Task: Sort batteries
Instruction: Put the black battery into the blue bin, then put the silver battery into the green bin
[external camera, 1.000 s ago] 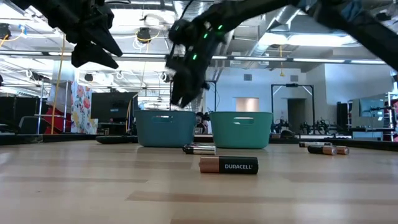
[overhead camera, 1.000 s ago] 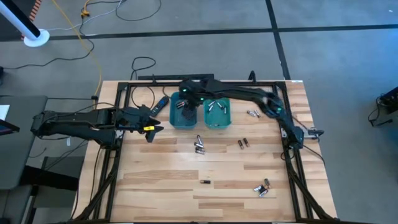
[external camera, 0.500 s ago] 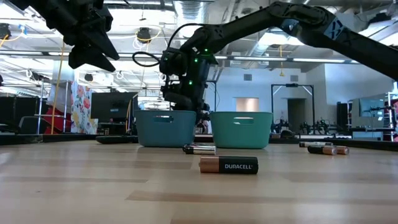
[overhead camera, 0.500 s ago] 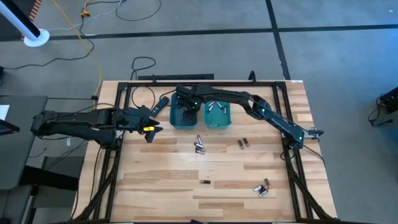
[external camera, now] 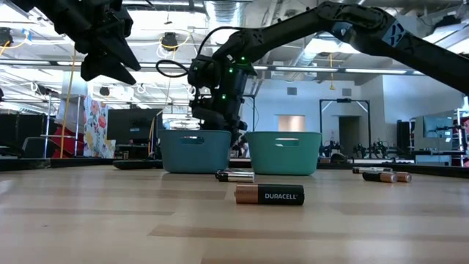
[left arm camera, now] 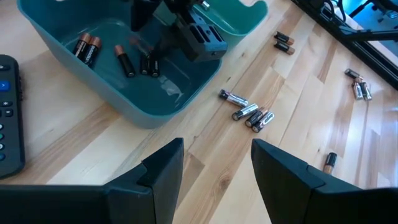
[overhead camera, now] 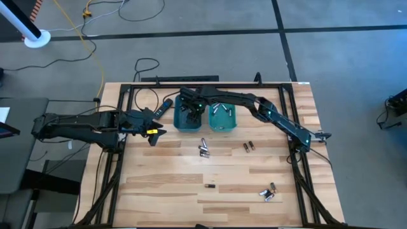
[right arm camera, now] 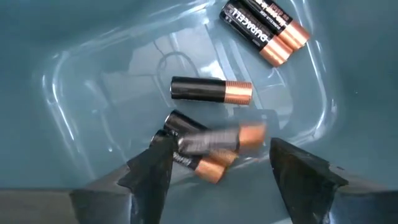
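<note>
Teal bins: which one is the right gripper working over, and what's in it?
The darker teal bin, the one nearer the black remote. The right gripper, open, hangs inside it above dark copper-ended batteries; the lighter bin beside it holds silvery ones.

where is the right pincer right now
High view: the right pincer is over the left teal bin, jaws open above the dark copper-ended batteries inside.

Right gripper (left arm camera: 163, 46) dips into the teal bin (left arm camera: 146, 102), batteries (left arm camera: 87, 48) inside, more loose cells (left arm camera: 247, 112) at three o'clock.
</note>
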Robot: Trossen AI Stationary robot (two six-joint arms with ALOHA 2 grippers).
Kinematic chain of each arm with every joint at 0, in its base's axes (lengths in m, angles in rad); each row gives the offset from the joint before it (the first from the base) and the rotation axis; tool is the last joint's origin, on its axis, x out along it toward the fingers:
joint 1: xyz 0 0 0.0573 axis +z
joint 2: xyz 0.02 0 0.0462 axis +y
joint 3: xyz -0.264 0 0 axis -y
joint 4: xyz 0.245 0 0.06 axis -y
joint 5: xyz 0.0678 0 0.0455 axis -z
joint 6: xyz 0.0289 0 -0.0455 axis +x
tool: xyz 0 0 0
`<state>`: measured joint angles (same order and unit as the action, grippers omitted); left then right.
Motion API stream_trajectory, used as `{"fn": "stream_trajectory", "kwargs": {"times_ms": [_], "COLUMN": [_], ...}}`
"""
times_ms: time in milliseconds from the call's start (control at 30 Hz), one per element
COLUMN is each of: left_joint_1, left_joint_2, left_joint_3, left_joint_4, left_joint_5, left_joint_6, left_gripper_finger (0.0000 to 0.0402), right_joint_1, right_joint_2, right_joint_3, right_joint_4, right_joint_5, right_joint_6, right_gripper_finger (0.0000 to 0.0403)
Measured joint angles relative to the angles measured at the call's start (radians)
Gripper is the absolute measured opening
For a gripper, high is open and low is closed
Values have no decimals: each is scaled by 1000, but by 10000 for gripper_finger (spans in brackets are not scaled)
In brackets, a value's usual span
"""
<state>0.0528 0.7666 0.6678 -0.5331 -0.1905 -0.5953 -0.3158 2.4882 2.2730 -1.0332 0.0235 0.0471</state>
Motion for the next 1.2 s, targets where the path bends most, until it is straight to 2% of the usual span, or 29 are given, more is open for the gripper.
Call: {"fn": "stream_trajectory", "kwargs": {"times_ms": [267, 500, 633, 733, 867, 1200], "left_joint_1": [0, 0, 0, 0, 0, 0], "left_joint_2": [0, 0, 0, 0, 1, 1], "left_joint_3": [0, 0, 0, 0, 0, 0], "left_joint_4": [0, 0, 0, 0, 0, 0], "left_joint_5": [0, 0, 0, 0, 0, -1], "left_joint_6": [0, 0, -7, -4, 0, 0], "left_gripper_finger": [185, 185, 185, 185, 185, 185], "right_joint_1": [-1, -7, -20, -36, -59, -121], "right_joint_2": [-42, -206, -305, -378, -492, -899], "right_joint_3": [0, 0, -2, -49, -222, -817], "right_joint_4": [-10, -13, -71, -106, -80, 150], "right_joint_5": [0, 0, 0, 0, 7, 39], "right_joint_6": [-37, -37, -28, -9, 29, 217], "right_gripper_finger": [296, 296, 296, 296, 296, 296]}}
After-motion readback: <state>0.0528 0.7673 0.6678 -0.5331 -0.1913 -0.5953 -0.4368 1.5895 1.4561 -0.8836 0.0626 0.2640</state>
